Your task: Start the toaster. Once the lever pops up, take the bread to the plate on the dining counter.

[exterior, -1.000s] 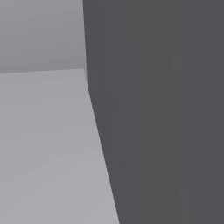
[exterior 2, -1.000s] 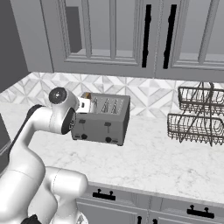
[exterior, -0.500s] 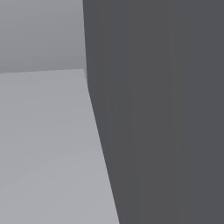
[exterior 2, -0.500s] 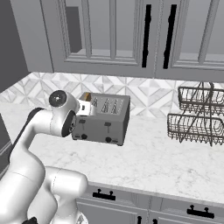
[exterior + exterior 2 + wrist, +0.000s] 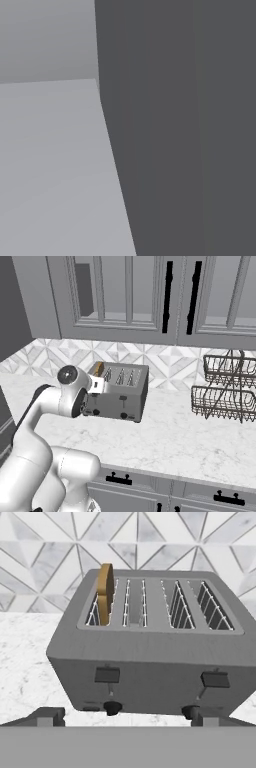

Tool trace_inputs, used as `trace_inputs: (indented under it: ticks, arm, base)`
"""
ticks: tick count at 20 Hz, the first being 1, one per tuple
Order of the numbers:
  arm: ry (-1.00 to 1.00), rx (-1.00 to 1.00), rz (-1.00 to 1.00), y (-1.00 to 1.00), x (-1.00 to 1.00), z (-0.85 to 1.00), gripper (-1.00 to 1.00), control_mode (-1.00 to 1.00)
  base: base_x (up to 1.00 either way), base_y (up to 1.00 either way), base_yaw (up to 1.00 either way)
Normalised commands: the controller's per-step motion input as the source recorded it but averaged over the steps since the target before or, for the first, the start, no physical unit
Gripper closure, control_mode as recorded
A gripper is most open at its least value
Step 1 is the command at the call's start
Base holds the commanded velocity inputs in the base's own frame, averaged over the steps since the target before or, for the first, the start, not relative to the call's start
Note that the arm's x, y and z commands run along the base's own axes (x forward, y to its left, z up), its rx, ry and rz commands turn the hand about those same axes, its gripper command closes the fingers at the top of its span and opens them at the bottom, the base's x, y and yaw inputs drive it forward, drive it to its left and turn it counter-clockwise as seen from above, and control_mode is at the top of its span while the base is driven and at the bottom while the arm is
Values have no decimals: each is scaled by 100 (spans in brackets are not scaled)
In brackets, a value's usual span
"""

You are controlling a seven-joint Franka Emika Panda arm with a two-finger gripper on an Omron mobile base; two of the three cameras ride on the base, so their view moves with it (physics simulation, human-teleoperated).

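Tan bread (image 5: 104, 593) stands in boxy grey toaster (image 5: 150, 662); gripper (image 5: 125, 716) spread, empty.

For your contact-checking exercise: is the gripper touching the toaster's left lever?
Apart. In the hand view the gripper fingertips sit low, with toaster front visible between them and the left lever.

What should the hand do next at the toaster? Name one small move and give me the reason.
Probably ease the hand forward and left onto the left lever, ready to press it down. The bread stands high out of the leftmost slot of the toaster, and both levers look up, so toasting seems not yet started. The fingertips sit low, short of the front face.
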Motion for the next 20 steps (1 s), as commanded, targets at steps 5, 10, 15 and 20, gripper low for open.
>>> trace_inputs:
  ticks: [5,10,15,20]
  arm:
    - [-1,0,0,0,0,-7,-100,-100]
    - [0,0,0,0,0,-10,-100,-100]
    - [0,0,0,0,0,-10,-100,-100]
    - [0,0,0,0,8,-1,-100,-100]
  base:
    - [0,0,0]
    - [0,0,0]
    - [0,0,0]
    - [0,0,0]
